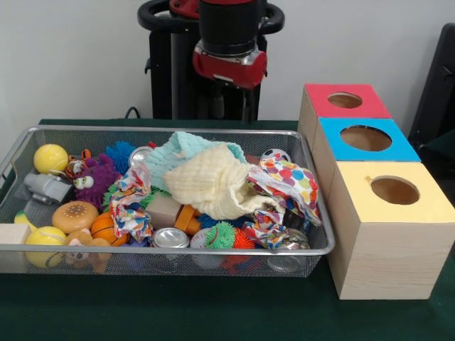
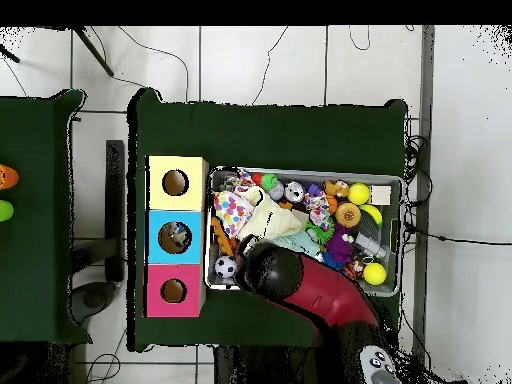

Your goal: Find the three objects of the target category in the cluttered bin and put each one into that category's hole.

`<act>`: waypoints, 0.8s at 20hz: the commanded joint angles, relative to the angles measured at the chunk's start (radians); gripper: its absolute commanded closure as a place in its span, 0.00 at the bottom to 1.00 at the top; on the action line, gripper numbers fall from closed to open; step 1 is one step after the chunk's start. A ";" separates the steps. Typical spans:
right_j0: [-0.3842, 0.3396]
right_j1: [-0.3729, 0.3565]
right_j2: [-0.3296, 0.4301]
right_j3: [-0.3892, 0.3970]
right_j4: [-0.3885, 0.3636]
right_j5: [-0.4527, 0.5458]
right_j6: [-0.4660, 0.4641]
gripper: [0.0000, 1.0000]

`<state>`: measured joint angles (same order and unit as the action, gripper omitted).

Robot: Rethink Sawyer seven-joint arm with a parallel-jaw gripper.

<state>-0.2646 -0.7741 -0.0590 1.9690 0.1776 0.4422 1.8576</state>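
Note:
A wire mesh bin [image 1: 170, 250] holds a jumble of toys. My gripper [image 1: 229, 71] hangs above the bin's far edge, clear of the contents; in the overhead view the gripper [image 2: 270, 272] covers the bin's [image 2: 401, 230] far side. A cream cloth [image 1: 210, 181] lies on top in the middle and a polka-dot cloth [image 1: 291, 181] at the right end. A soccer ball [image 1: 274, 155], a yellow ball [image 1: 50, 158], a basketball [image 1: 105, 227] and a drink can [image 1: 170, 239] show among the clutter. Much lies hidden under the cloths.
Three wooden boxes with round holes stand in a row to the right of the bin: red top [image 1: 320, 106], blue top [image 1: 334, 145], yellow top [image 1: 434, 202]. A burger toy [image 1: 75, 215], a purple plush [image 1: 96, 177] and a wooden block [image 1: 14, 233] fill the bin's left.

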 commanded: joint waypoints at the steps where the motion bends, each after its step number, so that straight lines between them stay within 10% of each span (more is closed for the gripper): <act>1: -0.007 0.081 0.099 -0.053 -0.046 -0.041 0.052 0.00; 16: -0.071 0.107 0.137 -0.156 -0.037 0.114 0.025 0.00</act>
<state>-0.2969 -0.6912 -0.0177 1.8833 0.1544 0.4435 1.8576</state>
